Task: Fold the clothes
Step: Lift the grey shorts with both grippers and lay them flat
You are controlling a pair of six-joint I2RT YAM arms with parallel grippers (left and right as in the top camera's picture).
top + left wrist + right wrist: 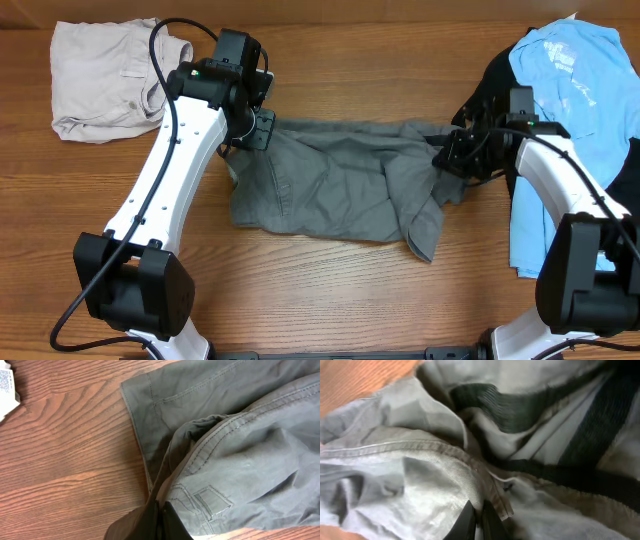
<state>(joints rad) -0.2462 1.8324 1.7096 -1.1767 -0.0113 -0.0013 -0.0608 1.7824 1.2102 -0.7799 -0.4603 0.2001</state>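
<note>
The mid-grey shorts (340, 185) lie rumpled across the middle of the table. My left gripper (262, 130) is at their upper left corner. In the left wrist view its jaws (161, 512) are shut on a fold of the grey cloth (240, 450) near the stitched waistband. My right gripper (450, 152) is at the shorts' upper right end. In the right wrist view it (479, 517) is shut on a hemmed edge of the grey cloth (420, 475), with dark striped fabric (520, 410) behind it.
Beige shorts (105, 75) lie bunched at the back left. A light-blue T-shirt (575, 90) lies over a black garment (490, 85) at the right, close behind the right arm. A white tag (7, 387) shows at the edge of the left wrist view.
</note>
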